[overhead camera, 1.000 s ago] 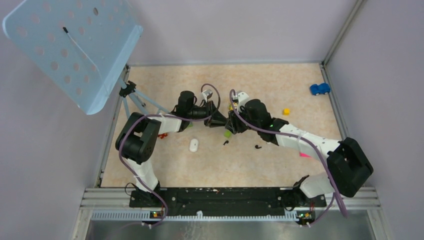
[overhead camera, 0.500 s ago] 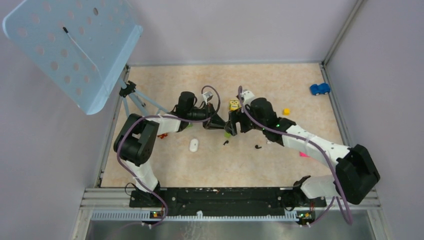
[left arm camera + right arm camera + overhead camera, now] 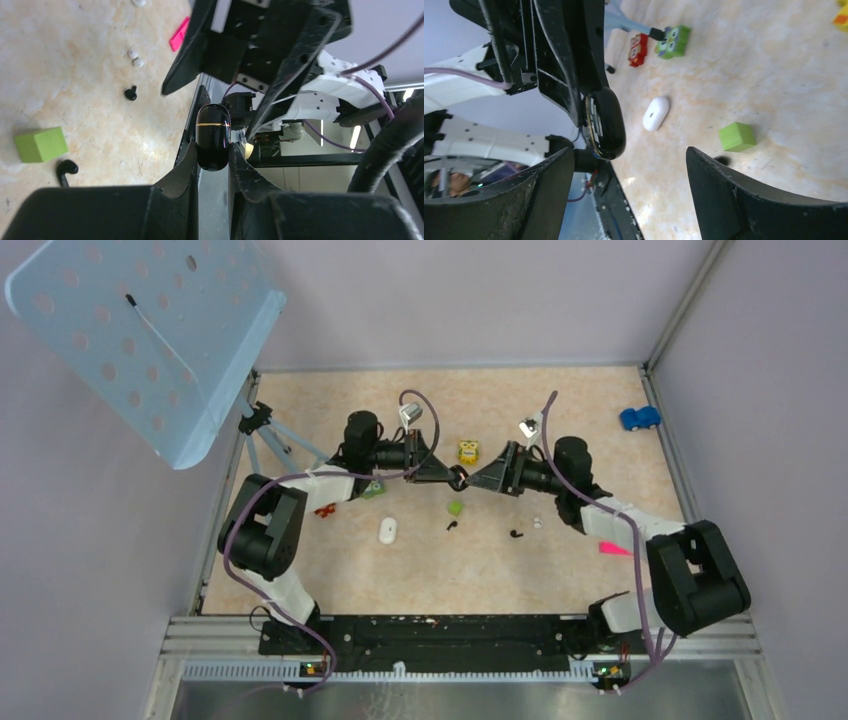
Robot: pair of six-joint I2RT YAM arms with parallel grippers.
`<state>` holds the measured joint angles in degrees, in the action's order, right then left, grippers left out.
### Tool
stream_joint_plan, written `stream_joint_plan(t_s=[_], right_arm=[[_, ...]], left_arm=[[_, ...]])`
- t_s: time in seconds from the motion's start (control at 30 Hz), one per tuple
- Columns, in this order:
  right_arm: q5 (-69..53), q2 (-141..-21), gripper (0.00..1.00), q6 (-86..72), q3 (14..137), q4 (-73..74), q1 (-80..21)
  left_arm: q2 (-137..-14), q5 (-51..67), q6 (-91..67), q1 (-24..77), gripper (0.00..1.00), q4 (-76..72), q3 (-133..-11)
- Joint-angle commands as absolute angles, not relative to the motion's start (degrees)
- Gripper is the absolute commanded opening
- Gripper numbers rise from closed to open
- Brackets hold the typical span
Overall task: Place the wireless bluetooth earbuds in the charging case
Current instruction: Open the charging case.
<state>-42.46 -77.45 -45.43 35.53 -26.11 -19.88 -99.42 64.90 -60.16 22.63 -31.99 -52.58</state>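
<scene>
The charging case (image 3: 213,137) is a small, glossy black, pill-shaped pod, held in the air above the middle of the table (image 3: 480,580) and pinched by one end in the left claw (image 3: 212,152). The right claw (image 3: 474,480) faces it tip to tip, its fingers spread wide and gripping nothing. One earbud (image 3: 452,526), a tiny black comma shape with a short stem, lies on the table just beside the green cube (image 3: 456,508). The second earbud (image 3: 516,534), of the same shape, lies further right, apart from both. Only the left wrist view shows the thin gold line across the case. The right wrist view instead shows a pale striped band along the case's edge, with a white oval object (image 3: 655,113) on the table beyond. Only the top view takes in the blue toy car (image 3: 639,418) near the far right corner. The case looks shut, and what is inside it cannot be seen.
</scene>
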Motion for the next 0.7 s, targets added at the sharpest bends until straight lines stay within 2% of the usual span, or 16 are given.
stream_joint_plan(t_s=[0.0,0.13,0.2,0.33,0.67], right_arm=[[-52.5,-80.5,0.79,-58.8,33.7,-49.0,-20.0],[-55.7,-87.1,0.67,-72.4,32.1,-69.9,-19.7],[-56.2,-91.0,0.53,-79.1,31.6,-79.9,-19.5],[-55.4,-98.1,0.47,-88.4,31.8,-95.5,-19.6],[-54.5,-99.5,0.26,-91.3,33.0,-98.2,-18.7]], left_arm=[[-95.7,66.9,-62.3,22.5,0.0,-41.3,-52.3],[-95.7,67.8,-65.2,22.6,0.0,-45.8,-51.8],[-95.5,67.9,-65.8,22.6,0.0,-46.5,-51.8],[-95.6,68.2,-64.9,22.6,0.0,-45.8,-52.1],[-96.4,69.9,-64.8,22.6,0.0,-47.0,-52.9]])
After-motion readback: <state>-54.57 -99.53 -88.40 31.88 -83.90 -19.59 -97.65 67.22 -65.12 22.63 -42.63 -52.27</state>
